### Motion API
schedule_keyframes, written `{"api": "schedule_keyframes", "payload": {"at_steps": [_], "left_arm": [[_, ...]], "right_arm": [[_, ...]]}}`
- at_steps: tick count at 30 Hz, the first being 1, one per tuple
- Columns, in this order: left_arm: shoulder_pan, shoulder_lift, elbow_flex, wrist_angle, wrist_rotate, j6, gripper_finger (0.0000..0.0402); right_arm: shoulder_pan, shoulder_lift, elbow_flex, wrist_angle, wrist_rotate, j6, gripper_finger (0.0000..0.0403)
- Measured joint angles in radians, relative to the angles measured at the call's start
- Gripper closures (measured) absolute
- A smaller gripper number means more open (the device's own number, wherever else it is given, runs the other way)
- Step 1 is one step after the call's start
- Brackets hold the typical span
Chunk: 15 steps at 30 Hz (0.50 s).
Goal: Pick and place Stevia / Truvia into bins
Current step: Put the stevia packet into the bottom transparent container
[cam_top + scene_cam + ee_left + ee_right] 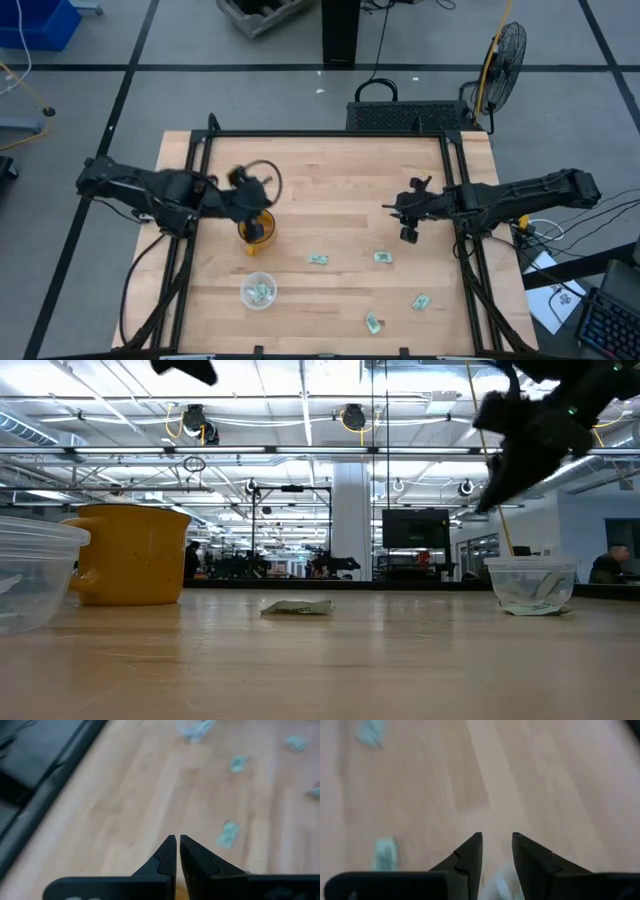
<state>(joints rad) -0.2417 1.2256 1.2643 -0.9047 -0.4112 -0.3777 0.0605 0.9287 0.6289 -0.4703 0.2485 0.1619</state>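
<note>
Several pale green and white Stevia packets lie flat on the wooden table: (318, 259), (382, 257), (420, 301), (372, 322). One clear bin (258, 291) near the table's near edge holds packets; in the low view it stands at the left. A second clear bin (262, 182) stands under my right gripper; my left gripper (250, 197) hovers shut and holds nothing (177, 840). My right gripper (405, 215) hangs part open over the second bin toward the table's right (497, 837), with a packet (385, 852) beside it.
An amber-orange cup (257, 228) stands beside the near-edge bin, just below my left gripper; it also shows in the low view (135, 555). A black frame (330, 135) borders the table's far edge and sides. Bare wood lies in the middle of the table.
</note>
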Motion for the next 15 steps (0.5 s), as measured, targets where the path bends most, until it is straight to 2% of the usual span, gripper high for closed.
{"api": "schedule_keyframes", "payload": {"at_steps": [7, 11, 15], "left_arm": [[0.004, 0.0, -0.313, 0.551, 0.129, 0.056, 0.0371], [0.02, 0.019, -0.461, 0.724, 0.209, 0.048, 0.037], [0.018, 0.083, -0.55, 0.893, 0.227, 0.006, 0.0368]], "right_arm": [[-0.001, 0.0, 0.0, 0.309, 0.009, -0.229, 0.0307], [-0.002, 0.0, 0.0, 0.396, 0.009, -0.314, 0.0307], [-0.002, 0.0, 0.0, 0.408, 0.01, -0.384, 0.0308]]}}
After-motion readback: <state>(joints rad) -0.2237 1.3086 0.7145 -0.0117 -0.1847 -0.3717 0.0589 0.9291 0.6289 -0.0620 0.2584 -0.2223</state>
